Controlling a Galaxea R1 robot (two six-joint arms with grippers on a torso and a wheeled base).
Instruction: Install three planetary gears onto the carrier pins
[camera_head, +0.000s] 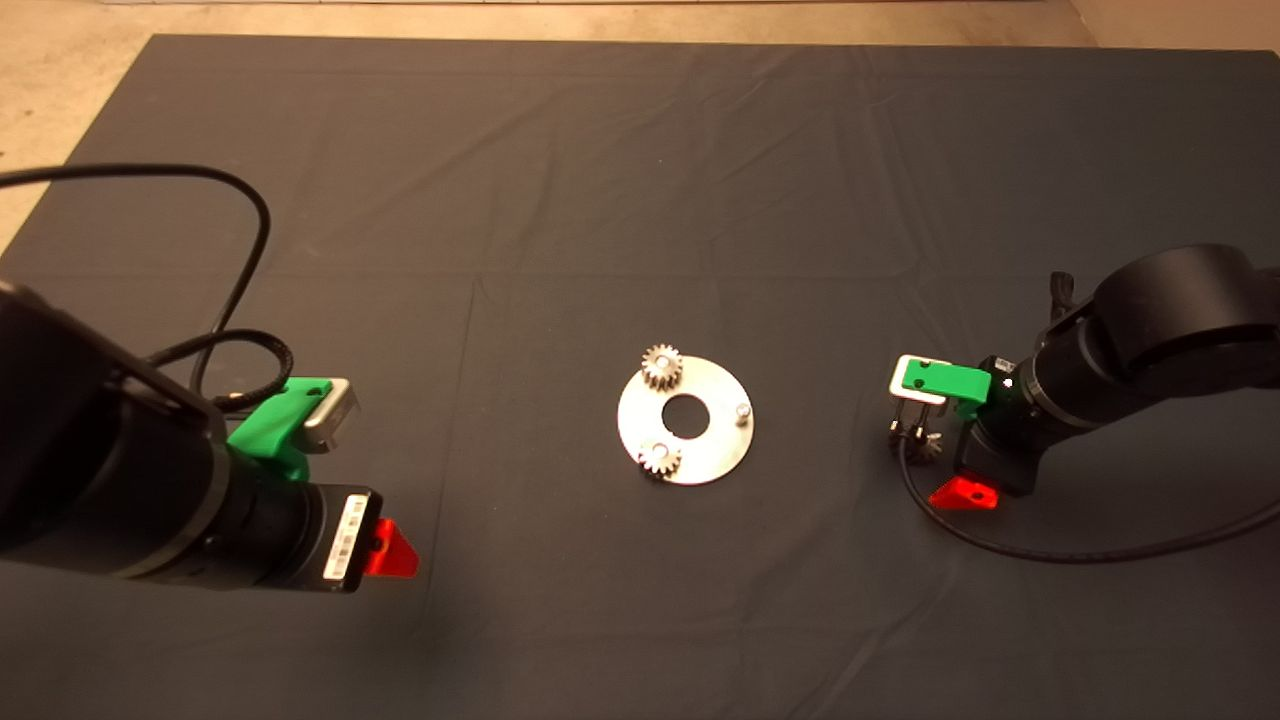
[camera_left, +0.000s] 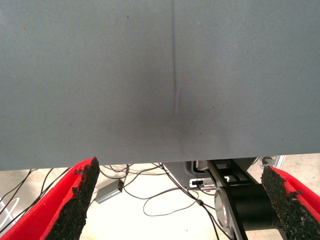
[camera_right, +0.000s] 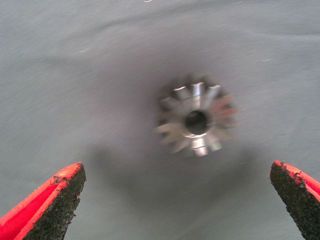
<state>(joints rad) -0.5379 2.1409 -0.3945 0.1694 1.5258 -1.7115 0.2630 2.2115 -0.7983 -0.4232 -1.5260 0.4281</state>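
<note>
A flat silver disc (camera_head: 700, 455) lies mid-mat. Two planetary gears (camera_head: 661, 367) (camera_head: 659, 458) sit on two of its carrier pins; the third pin (camera_head: 742, 411) stands bare. To the right of the disc, another gear (camera_head: 917, 443) lies flat on the mat. My right gripper (camera_head: 935, 460) hangs directly over it. In the right wrist view this gear (camera_right: 196, 120) shows bore-up, between and just beyond the widely open gripper (camera_right: 177, 172), apart from both pads. My left gripper (camera_head: 370, 535) waits at the lower left, open and empty (camera_left: 180, 172) over bare mat.
The dark mat (camera_head: 640, 180) covers the table, with a crease running toward the disc. A black cable (camera_head: 1050, 555) loops on the mat under the right arm, and another cable (camera_head: 240, 260) arcs above the left arm. Past the mat's edge, floor cables (camera_left: 150, 195) show.
</note>
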